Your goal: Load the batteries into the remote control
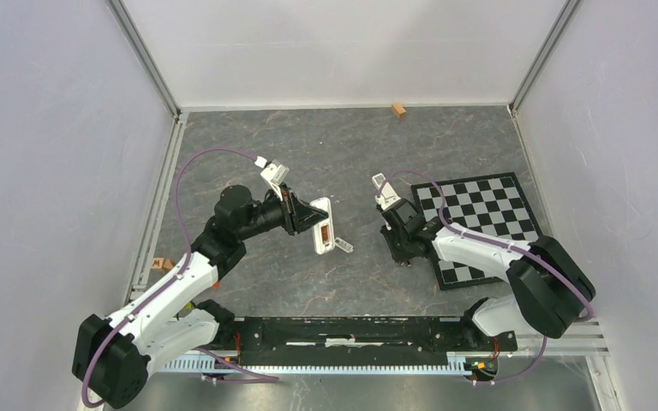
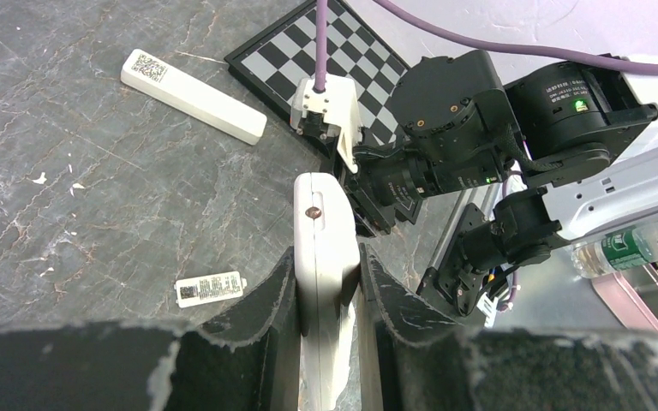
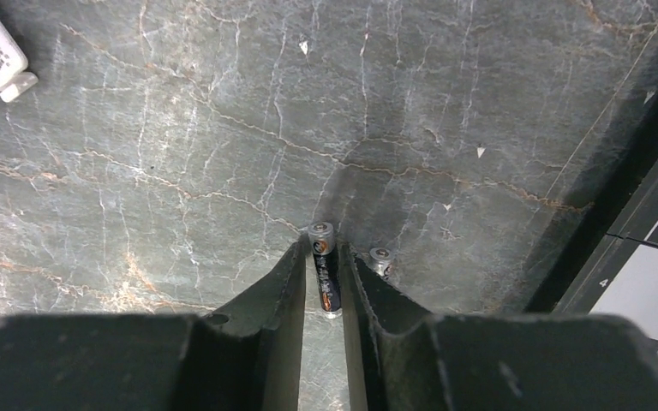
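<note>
My left gripper (image 1: 307, 216) (image 2: 327, 287) is shut on the white remote control (image 1: 324, 229) (image 2: 321, 223) and holds it on its edge. In the top view its battery bay is open. Its small labelled cover (image 1: 343, 246) (image 2: 210, 288) lies on the table beside it. My right gripper (image 1: 400, 254) (image 3: 324, 250) is down at the table, its fingers closed narrowly on a dark battery (image 3: 326, 287) with orange print. A second battery (image 3: 381, 259) lies just right of the right finger. No third battery shows.
A long white bar with a QR label (image 2: 193, 94) lies beyond the right gripper. A chessboard (image 1: 480, 214) lies on the right. A small wooden block (image 1: 399, 110) sits at the back wall, another (image 1: 161, 264) at the left rail.
</note>
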### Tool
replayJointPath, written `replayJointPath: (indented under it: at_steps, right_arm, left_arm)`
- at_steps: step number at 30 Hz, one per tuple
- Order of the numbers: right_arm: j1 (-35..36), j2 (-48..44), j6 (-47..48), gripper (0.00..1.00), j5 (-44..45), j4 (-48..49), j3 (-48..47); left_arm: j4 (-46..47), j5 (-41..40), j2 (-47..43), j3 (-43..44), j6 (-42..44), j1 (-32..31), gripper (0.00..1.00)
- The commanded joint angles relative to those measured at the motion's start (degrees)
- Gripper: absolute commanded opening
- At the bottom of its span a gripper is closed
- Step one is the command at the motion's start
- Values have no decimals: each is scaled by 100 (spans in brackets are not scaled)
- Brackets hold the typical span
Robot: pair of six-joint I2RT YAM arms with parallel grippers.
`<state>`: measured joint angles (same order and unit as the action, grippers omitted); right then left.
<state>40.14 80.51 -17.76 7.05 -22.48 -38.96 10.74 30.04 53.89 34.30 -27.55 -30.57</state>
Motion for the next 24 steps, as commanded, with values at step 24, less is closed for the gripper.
replayJointPath:
  at_steps: [24]
  right_arm:
    - [686, -2258, -744, 7, -690, 4244, 203]
  left_arm:
    - [1908, -652, 705, -294, -2563, 16, 2]
